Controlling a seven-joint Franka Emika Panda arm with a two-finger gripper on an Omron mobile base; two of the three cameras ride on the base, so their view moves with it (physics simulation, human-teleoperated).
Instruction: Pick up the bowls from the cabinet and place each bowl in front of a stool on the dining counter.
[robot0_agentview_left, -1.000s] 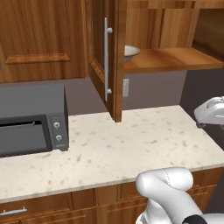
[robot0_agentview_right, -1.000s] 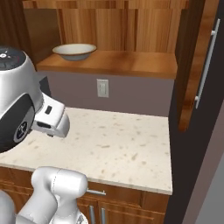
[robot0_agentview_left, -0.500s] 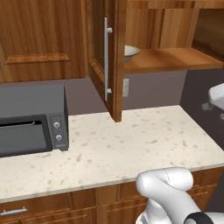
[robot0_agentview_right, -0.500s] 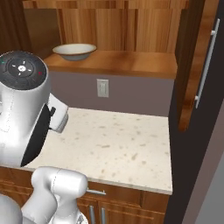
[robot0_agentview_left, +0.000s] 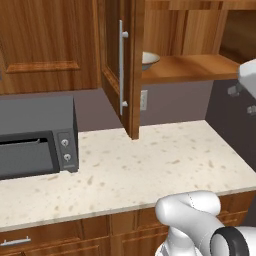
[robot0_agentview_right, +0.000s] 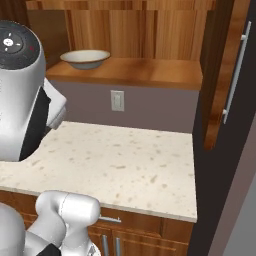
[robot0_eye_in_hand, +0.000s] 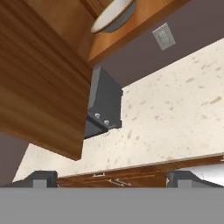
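Note:
A cream bowl (robot0_agentview_right: 85, 58) with a darker rim sits on the open cabinet's wooden shelf (robot0_agentview_right: 150, 72), at its left end. The left base view shows the bowl (robot0_agentview_left: 149, 60) half hidden behind the open cabinet door (robot0_agentview_left: 131, 75) with its silver bar handle. In the hand view the bowl (robot0_eye_in_hand: 113, 15) lies far off at the top. My gripper (robot0_eye_in_hand: 112, 179) is open with nothing between its widely spaced fingertips (robot0_eye_in_hand: 41, 178), well short of the shelf. The dining counter and stools are out of view.
A dark oven (robot0_agentview_left: 35, 135) stands on the speckled counter (robot0_agentview_left: 150, 165) left of the cabinet. A wall outlet (robot0_agentview_right: 117, 100) sits under the shelf. A second open door (robot0_agentview_right: 230, 75) hangs at the right. My arm's big joint (robot0_agentview_right: 22, 90) blocks the left side.
The arm has swung up and to the right: the hand rose along the right edge of the left base view, and the joint rose large in the right base view. The bowl has not moved.

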